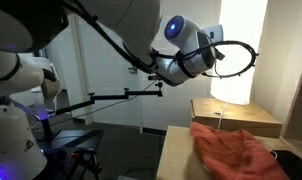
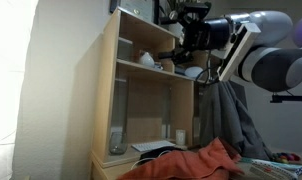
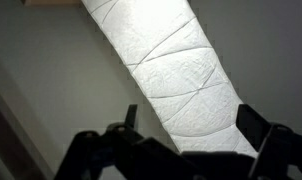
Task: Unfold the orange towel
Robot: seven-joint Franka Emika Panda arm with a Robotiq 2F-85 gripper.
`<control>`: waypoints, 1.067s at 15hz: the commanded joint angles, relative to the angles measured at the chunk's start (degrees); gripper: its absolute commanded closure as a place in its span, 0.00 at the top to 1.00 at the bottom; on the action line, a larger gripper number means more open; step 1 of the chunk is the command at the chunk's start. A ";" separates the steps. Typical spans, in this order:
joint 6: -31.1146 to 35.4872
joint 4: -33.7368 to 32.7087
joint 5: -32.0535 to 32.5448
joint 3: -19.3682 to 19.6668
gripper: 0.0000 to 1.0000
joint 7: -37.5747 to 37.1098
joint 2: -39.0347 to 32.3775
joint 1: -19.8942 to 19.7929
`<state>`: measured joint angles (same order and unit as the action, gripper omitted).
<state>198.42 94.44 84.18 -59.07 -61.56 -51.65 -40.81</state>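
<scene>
The orange towel [image 1: 231,150] lies rumpled and bunched on a light surface at the lower right of an exterior view. It also shows at the bottom of an exterior view [image 2: 191,163]. My gripper [image 3: 191,120] is open and empty, its two dark fingers spread apart in the wrist view. It is raised high above the towel [image 2: 183,40] and well clear of it. The wrist view faces a bright white textured panel [image 3: 176,70] and a grey wall, and the towel is out of that view.
A light wooden box [image 1: 236,115] stands just behind the towel. A tall wooden shelf unit [image 2: 131,90] holding small items is near the gripper. Grey cloth [image 2: 231,120] hangs under the arm. Dark stands and white equipment [image 1: 16,130] fill one side.
</scene>
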 commanded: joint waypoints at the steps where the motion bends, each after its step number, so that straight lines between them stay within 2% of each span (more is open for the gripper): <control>1: -2.36 -4.45 -3.85 3.06 1.00 3.70 -0.81 -0.69; 2: -0.27 -0.61 -1.14 1.30 1.00 1.74 -1.53 -1.72; 4: -0.53 -3.02 -2.92 3.07 1.00 3.54 -1.67 -1.77; 9: -0.56 -4.33 -3.34 3.31 1.00 3.72 -1.83 -1.30; 14: -1.63 -7.49 -8.45 8.12 1.00 4.88 -1.55 0.29; 16: -0.91 -5.32 -5.76 7.20 1.00 4.40 -2.28 -0.75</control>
<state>197.65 88.55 77.28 -51.64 -57.53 -53.41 -41.89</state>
